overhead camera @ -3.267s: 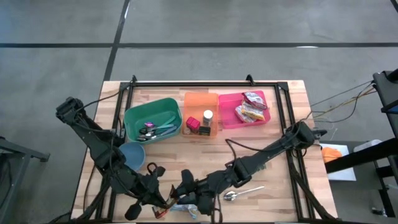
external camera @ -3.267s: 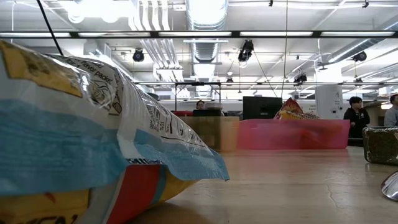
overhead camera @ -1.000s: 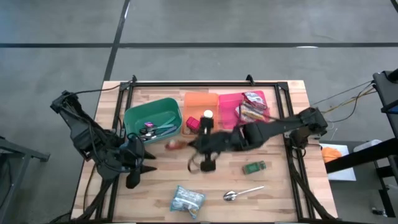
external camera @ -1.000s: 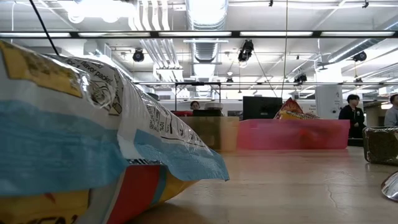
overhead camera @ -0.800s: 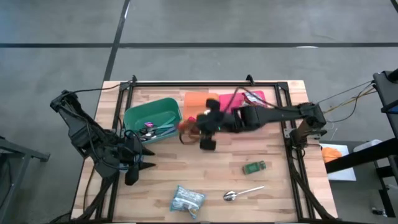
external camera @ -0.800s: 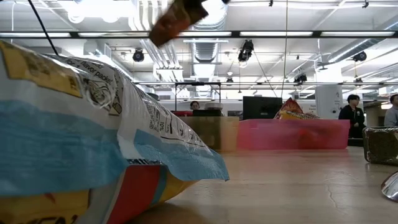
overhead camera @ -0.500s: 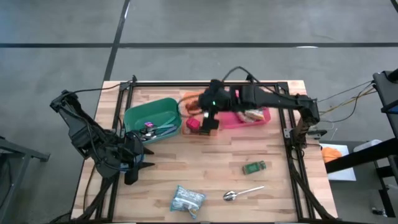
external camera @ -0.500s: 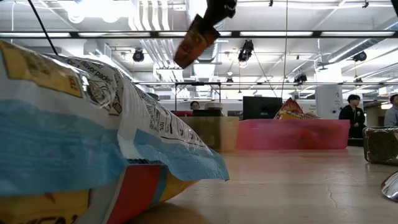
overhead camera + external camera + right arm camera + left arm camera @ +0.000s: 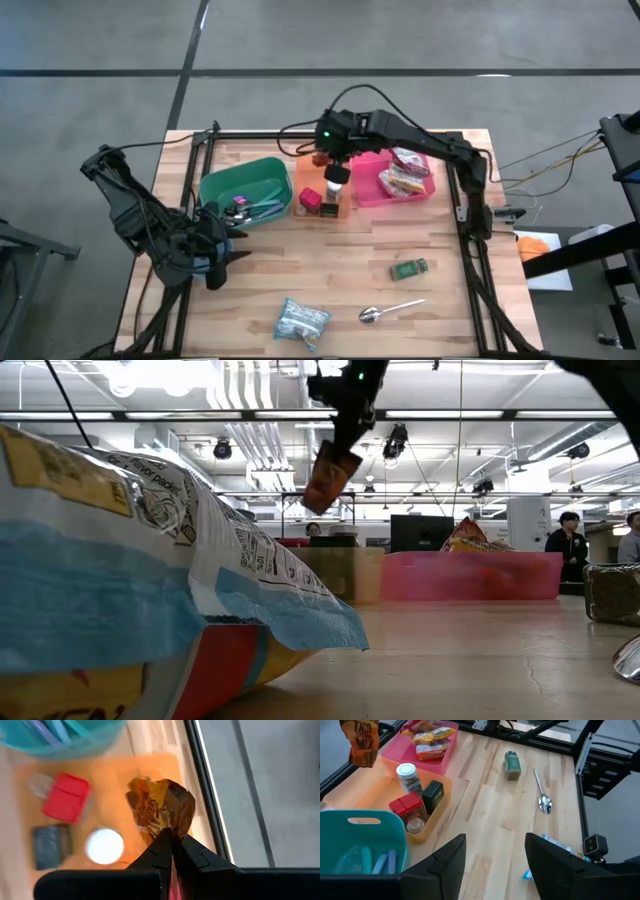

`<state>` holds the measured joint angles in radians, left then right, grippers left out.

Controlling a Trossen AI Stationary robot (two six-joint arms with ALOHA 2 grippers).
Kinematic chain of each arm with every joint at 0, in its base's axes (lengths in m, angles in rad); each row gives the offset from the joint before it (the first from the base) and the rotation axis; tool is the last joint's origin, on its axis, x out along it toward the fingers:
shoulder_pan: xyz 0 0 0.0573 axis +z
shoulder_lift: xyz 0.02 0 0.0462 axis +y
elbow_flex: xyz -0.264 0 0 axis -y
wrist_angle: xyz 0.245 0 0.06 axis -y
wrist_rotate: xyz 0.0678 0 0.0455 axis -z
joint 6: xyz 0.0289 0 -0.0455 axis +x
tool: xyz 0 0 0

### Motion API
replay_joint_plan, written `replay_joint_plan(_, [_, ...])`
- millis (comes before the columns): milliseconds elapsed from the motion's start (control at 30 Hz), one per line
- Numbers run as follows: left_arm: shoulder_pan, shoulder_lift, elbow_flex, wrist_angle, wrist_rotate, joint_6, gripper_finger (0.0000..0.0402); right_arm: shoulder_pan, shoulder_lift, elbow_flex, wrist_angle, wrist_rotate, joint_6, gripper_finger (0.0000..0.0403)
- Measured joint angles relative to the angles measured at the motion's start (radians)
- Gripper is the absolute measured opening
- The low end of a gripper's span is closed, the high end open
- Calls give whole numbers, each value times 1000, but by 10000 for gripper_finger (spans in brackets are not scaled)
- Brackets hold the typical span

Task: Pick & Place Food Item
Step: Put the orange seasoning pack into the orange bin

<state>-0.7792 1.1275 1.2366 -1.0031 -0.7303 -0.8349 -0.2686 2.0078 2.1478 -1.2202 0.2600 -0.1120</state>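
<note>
snack bag (image 9: 316, 158) — seemingly above orange bin (image 9: 312, 166)

A green bin (image 9: 243, 186) holding utensils sits at the table's far left, with an orange tray (image 9: 322, 190) beside it holding a red container (image 9: 410, 807), a dark box (image 9: 433, 795) and a white-capped jar (image 9: 407, 776). On the bare wood (image 9: 330, 260) lie a spoon (image 9: 388, 312) and a small green spice jar, near each other.

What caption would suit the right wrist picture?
Right gripper dangling a snack packet above the orange tray of spice jars.
</note>
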Motion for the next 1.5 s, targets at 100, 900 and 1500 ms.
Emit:
replay_joint_plan(100, [0, 0, 0, -9, 0, 0, 206, -28, 71, 82, -84, -14, -34, 8])
replay_joint_plan(900, [0, 0, -1, -49, -3, -1, 206, -84, 296, 186, -259, -108, -358, 8])
replay_joint_plan(1500, [8, 0, -32, -35, -3, -11, 206, -80, 362, 186, -245, -168, -382, 8])
